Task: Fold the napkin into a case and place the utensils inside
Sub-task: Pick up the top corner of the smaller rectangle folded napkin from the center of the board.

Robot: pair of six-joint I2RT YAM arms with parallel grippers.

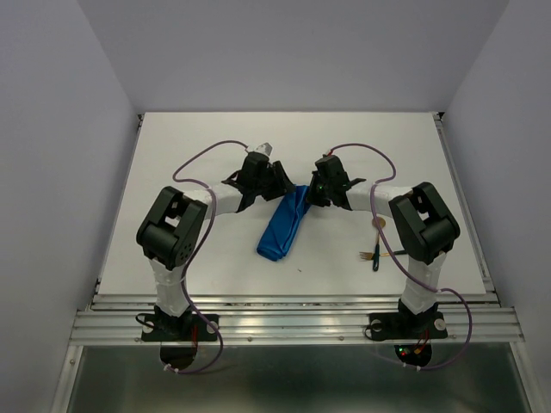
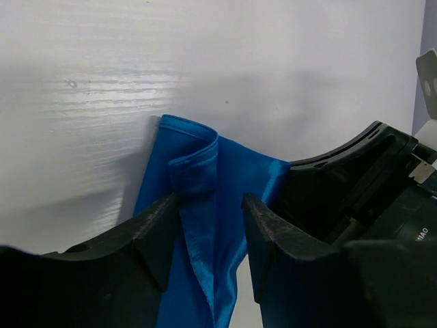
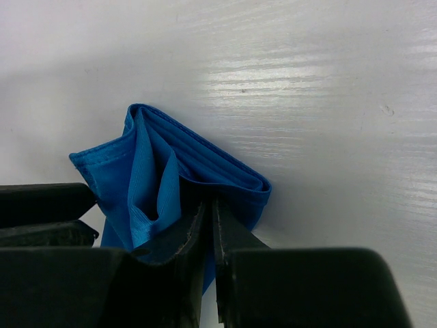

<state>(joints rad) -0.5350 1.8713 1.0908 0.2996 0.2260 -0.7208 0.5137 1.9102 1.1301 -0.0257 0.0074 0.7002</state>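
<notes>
Folding step: right fingers [image 3: 235,249] pinch the bright blue soft cloth napkin [image 3: 147,174], left fingers [image 2: 153,232] apart. Next, maybe another fold.

The napkin [image 1: 278,232] has its far end hidden under the left gripper [image 1: 282,191] and right gripper [image 1: 308,198] — the utensils [image 1: 374,255], near the right edge, too small to tell apart

Top external: high above near edge of table [image 1: 172,146], looking down, far from napkin [image 1: 283,226]; wrist views: close over napkin's far end, from opposite sides; all three share napkin.
</notes>
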